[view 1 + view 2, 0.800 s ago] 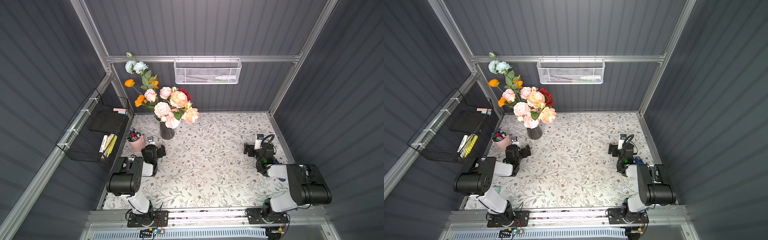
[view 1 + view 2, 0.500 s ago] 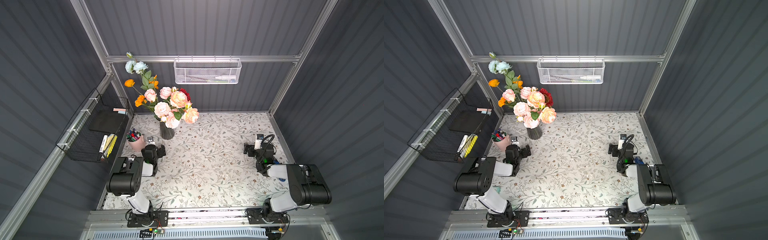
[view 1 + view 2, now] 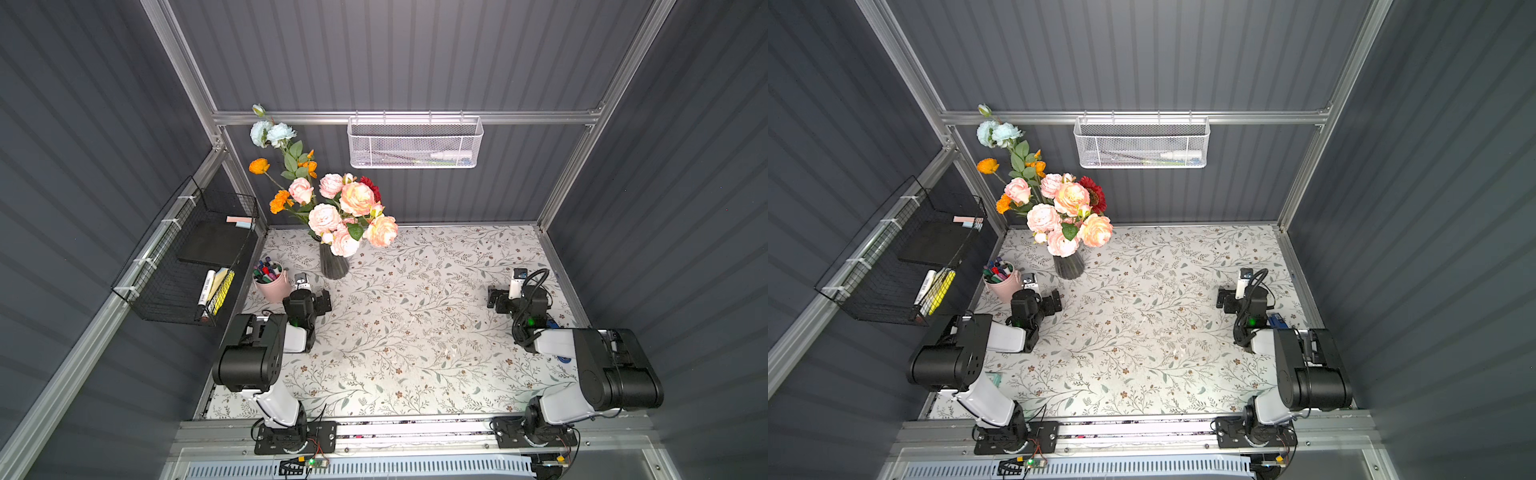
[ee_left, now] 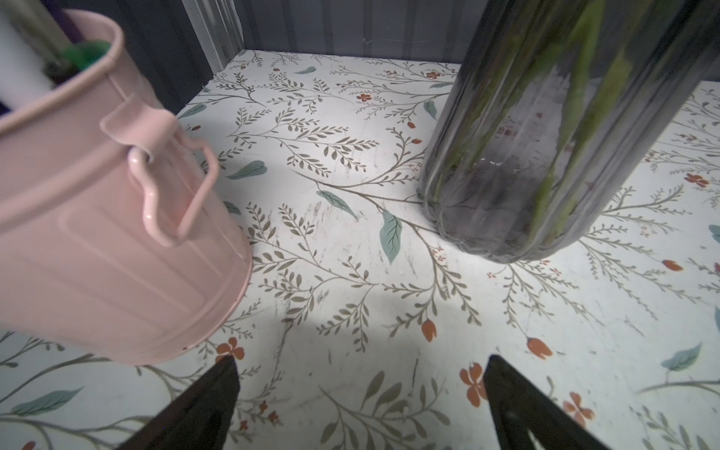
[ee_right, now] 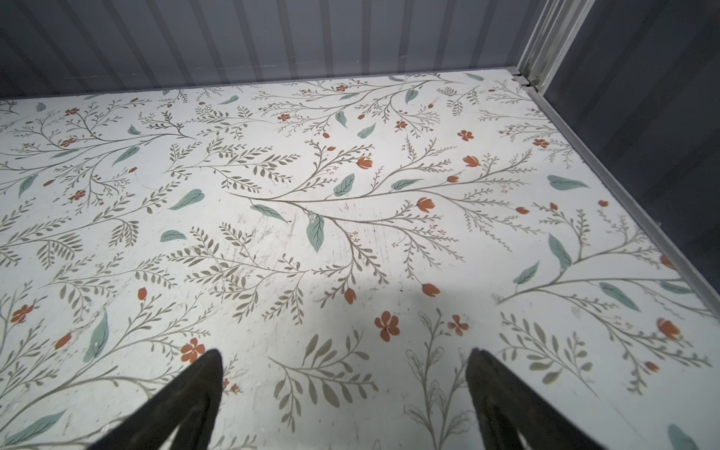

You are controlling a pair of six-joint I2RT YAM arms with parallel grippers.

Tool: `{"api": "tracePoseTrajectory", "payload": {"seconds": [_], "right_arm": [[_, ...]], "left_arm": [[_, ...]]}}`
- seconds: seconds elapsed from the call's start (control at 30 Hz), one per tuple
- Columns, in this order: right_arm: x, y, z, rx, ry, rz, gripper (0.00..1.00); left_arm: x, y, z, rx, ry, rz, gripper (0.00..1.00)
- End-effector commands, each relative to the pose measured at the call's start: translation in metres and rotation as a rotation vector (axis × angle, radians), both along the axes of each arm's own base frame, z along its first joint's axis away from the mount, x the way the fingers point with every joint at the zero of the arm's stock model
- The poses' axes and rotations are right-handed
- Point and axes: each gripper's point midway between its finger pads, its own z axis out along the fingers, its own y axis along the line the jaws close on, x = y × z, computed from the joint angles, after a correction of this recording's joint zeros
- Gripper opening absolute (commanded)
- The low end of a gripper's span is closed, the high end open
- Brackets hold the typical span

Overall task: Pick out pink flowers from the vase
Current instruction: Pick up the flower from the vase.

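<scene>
The pink flowers stand in the vase. Just beside the vase is the left gripper, jaws spread and empty, with a pink pen cup also near the vase. The right gripper, well apart from the vase, is likewise spread and empty.

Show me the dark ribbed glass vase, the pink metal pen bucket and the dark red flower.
Dark ribbed glass vase [image 3: 333,264]: in a top view, on its ribbed body.
Pink metal pen bucket [image 4: 97,253]: left wrist view, on its side wall.
Dark red flower [image 3: 1097,195]: in a top view, on its petals.
</scene>
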Motion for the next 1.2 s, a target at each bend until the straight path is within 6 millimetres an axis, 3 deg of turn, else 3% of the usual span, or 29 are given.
{"api": "tracePoseTrajectory", "payload": {"seconds": [0.0, 0.2, 0.27, 0.37, 0.57, 0.7, 0.87, 1.13, 1.17], "right_arm": [[0.008, 0.0, 0.01, -0.01, -0.038, 0.01, 0.99], [0.008, 0.0, 0.014, -0.013, -0.055, 0.011, 0.99], [0.012, 0.007, 0.025, -0.02, -0.08, 0.057, 0.99], [0.011, 0.015, 0.041, -0.004, 0.052, 0.1, 0.99], [0.001, 0.043, 0.083, 0.08, 0.041, 0.213, 0.99], [-0.013, 0.08, 0.094, 0.09, 0.041, 0.306, 0.99], [-0.039, 0.14, 0.123, 0.127, -0.033, 0.469, 0.99], [-0.075, 0.221, 0.157, 0.177, -0.215, 0.722, 0.99], [-0.08, 0.23, 0.158, 0.17, -0.239, 0.754, 0.99]], "left_arm": [[0.005, 0.0, 0.0, 0.006, 0.007, -0.015, 0.99], [0.005, 0.001, 0.0, 0.004, 0.004, -0.014, 0.99], [0.004, 0.004, 0.002, 0.008, -0.002, 0.008, 0.99], [0.004, 0.006, 0.013, 0.019, 0.008, 0.018, 0.99], [-0.003, 0.004, 0.042, 0.02, 0.003, 0.012, 0.99], [-0.007, -0.007, 0.069, -0.023, -0.074, -0.027, 0.97], [0.001, -0.036, 0.105, -0.019, -0.17, -0.208, 0.75], [0.003, -0.086, 0.162, 0.045, -0.343, -0.531, 0.57], [0.0, -0.093, 0.168, 0.068, -0.37, -0.58, 0.51]]}}
